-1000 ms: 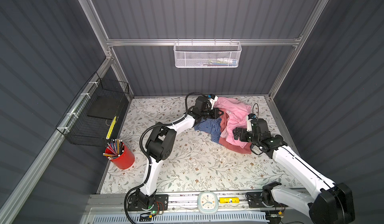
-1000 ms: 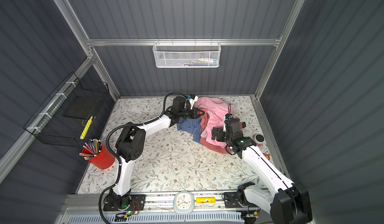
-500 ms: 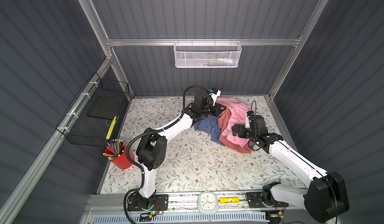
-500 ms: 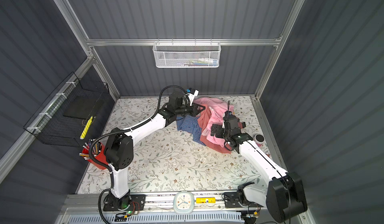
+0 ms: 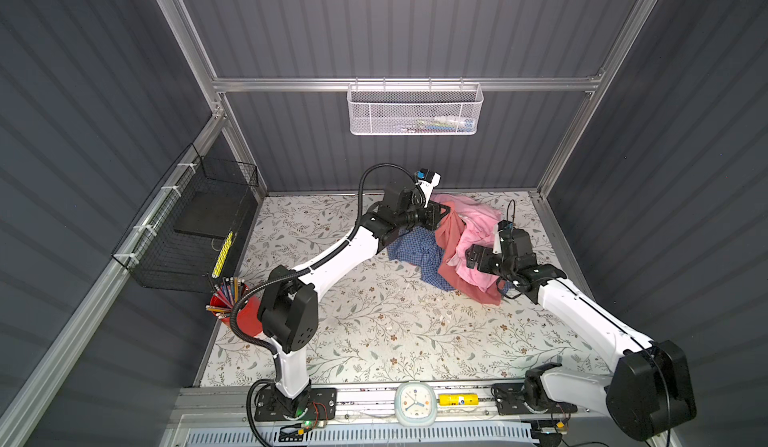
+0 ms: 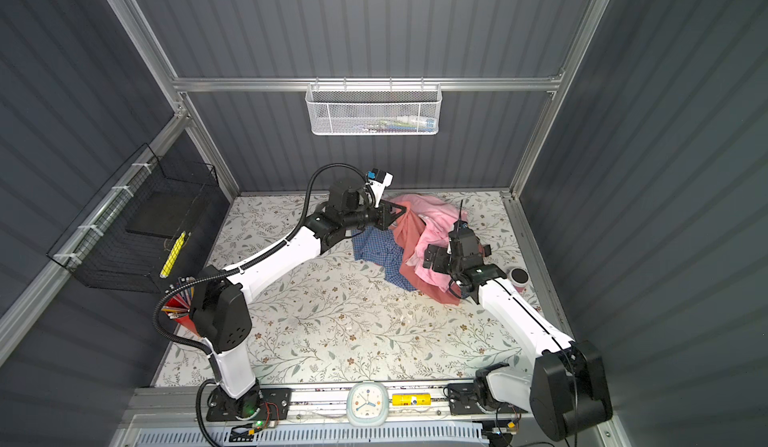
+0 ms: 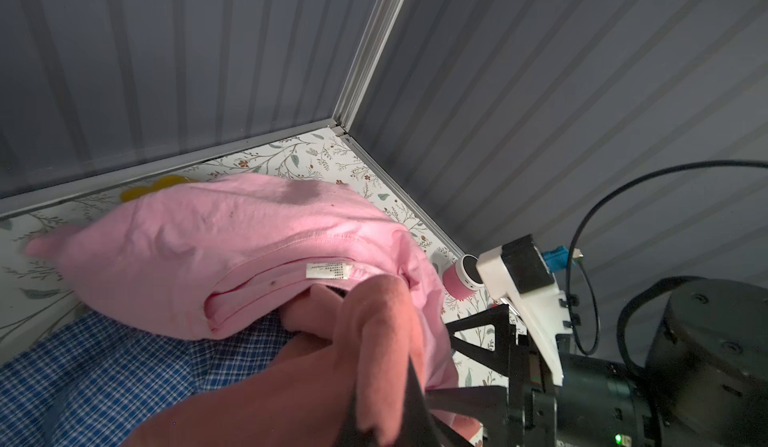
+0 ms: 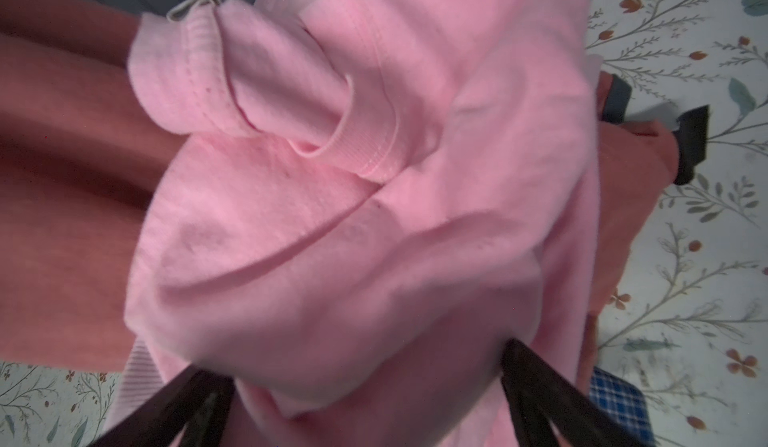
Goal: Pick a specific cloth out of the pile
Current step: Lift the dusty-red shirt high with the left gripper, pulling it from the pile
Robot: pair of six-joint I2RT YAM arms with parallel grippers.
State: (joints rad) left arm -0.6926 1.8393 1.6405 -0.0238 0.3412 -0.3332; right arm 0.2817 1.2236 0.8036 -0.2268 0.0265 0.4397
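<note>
A black wire basket (image 5: 183,237) hangs on the left wall, holding a flat dark slab (image 5: 203,216) and a yellow strip (image 5: 222,254) that leans inside its front wall. Just below it, on the floral surface (image 5: 395,332), a red cup (image 5: 248,314) is packed with coloured pencils (image 5: 226,289). On the back rail a white mesh basket (image 5: 415,110) holds a few small items, too blurred to name.

The left arm (image 5: 340,254) reaches to the far side of the pile (image 5: 461,254). Its jaws are clamped tight on a fold of the salmon cloth (image 5: 449,241). That cloth runs down through the pile, over the blue checked shirt (image 5: 415,254) and under the light pink garment (image 5: 478,227), and its lower edge lies on the surface.

The right arm (image 5: 582,316) has its jaws standing well apart, with light pink fabric bulging between and over them. Their tips are hidden, so I cannot tell whether they grip it.

By the right wall a small pink round container (image 6: 518,276) stands on the surface.
</note>
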